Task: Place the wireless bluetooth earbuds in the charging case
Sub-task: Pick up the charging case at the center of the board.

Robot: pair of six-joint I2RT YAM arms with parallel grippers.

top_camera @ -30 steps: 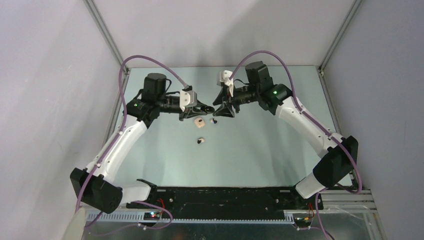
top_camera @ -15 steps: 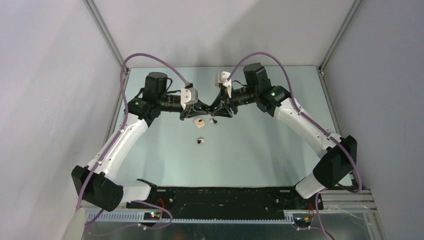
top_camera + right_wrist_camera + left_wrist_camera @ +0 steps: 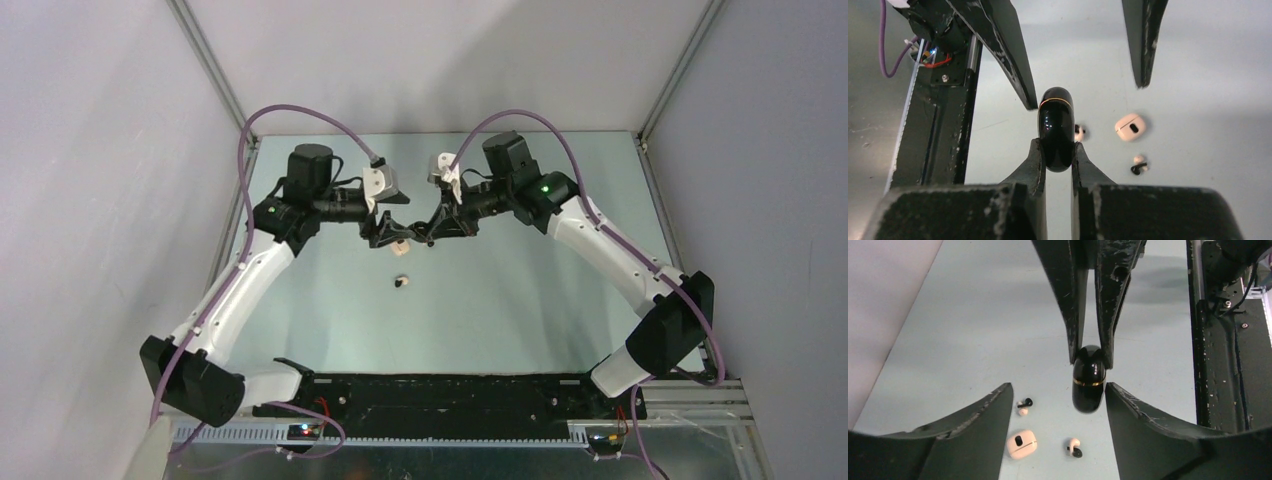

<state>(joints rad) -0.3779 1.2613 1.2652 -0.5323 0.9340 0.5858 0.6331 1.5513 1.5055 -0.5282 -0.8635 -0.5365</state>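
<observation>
Right gripper (image 3: 1056, 147) clenched on glossy black gold-banded pod (image 3: 1089, 385), held above table (image 3: 973, 315). Left gripper (image 3: 1058, 390) spread wide, flanking pod.

Beige charging case (image 3: 1022, 444) on table below; earbuds (image 3: 1023, 405) loose beside it, not inserted.

Probably handover or pod-opening step. Next: close left squarely on pod's free end, no slip.

From above, the left claw (image 3: 1058, 386) and right claw (image 3: 1057, 147) covered a small part of the charging case (image 3: 400, 243) toward the surface's (image 3: 520, 290) far edge, and one of the wireless bluetooth earbuds (image 3: 1023, 405) partly. The black capsule (image 3: 1089, 380) could not be made out there; in the right wrist view its lower end showed between the claw's tips.
</observation>
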